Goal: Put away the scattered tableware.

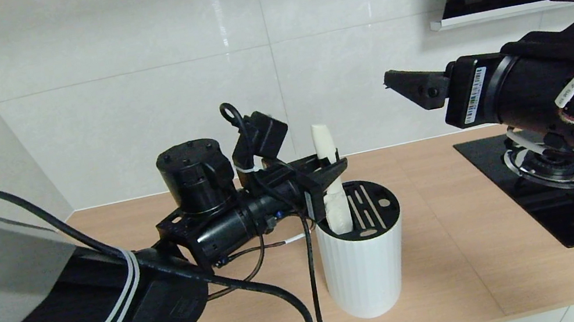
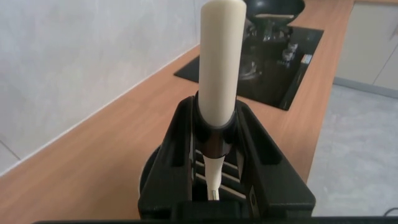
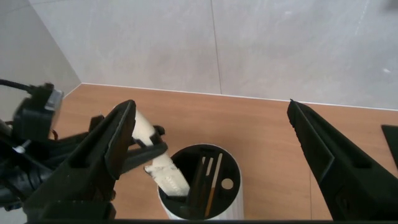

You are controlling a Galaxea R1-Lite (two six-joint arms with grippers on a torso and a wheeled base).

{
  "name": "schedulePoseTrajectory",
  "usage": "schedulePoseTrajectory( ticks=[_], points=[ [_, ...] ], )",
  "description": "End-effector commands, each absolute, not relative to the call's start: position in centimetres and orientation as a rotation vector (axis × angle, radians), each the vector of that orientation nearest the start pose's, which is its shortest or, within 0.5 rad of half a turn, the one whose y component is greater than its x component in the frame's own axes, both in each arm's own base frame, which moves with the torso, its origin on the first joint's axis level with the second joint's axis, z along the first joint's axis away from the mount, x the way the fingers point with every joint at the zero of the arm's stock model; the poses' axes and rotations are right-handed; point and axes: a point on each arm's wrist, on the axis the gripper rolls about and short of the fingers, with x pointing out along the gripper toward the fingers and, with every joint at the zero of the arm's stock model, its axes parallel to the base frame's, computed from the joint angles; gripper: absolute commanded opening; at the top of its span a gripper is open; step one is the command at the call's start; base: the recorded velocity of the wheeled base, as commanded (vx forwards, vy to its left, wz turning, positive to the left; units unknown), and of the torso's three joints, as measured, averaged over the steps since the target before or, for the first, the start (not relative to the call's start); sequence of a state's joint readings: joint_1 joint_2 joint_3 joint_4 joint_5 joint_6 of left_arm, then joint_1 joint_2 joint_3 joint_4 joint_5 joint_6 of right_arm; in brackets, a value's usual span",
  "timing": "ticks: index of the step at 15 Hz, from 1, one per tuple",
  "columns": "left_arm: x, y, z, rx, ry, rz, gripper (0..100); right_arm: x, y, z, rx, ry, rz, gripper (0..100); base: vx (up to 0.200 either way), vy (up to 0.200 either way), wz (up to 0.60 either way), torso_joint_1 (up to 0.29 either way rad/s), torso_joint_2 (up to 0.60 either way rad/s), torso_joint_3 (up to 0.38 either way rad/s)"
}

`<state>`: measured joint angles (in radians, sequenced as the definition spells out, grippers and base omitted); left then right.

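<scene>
The left gripper [image 1: 324, 169] grips a cream rounded utensil handle [image 1: 324, 145] standing in a white ribbed cylindrical holder [image 1: 363, 265]. The right gripper [image 3: 210, 106], at its two o'clock, is wide open and empty.

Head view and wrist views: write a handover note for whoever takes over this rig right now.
Left gripper: shut on the cream-handled utensil, above the white holder on the counter.
Right gripper: open, empty, raised to the holder's right.
Done: utensil near upright, lower end in the holder's slotted top.
Left: release it, draw the arm back.
</scene>
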<state>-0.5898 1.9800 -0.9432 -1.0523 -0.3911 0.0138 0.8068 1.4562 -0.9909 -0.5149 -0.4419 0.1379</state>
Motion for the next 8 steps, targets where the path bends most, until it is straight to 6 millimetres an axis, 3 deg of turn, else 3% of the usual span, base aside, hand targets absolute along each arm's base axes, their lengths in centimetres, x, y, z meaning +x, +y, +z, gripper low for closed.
schedulePoseTrajectory(
  ticks=[1,8],
  points=[
    [30.9,-21.8,15.5,0.014,0.004,-0.983,0,18.4,17.9,29.1,0.164,-0.014,0.367,100,0.000,0.000,0.00,0.000,0.00,0.000],
    [31.0,-23.0,13.3,0.021,0.063,-1.003,0,18.5,17.9,29.0,0.161,-0.008,0.368,100,0.000,0.000,0.00,0.000,0.00,0.000]
  ],
)
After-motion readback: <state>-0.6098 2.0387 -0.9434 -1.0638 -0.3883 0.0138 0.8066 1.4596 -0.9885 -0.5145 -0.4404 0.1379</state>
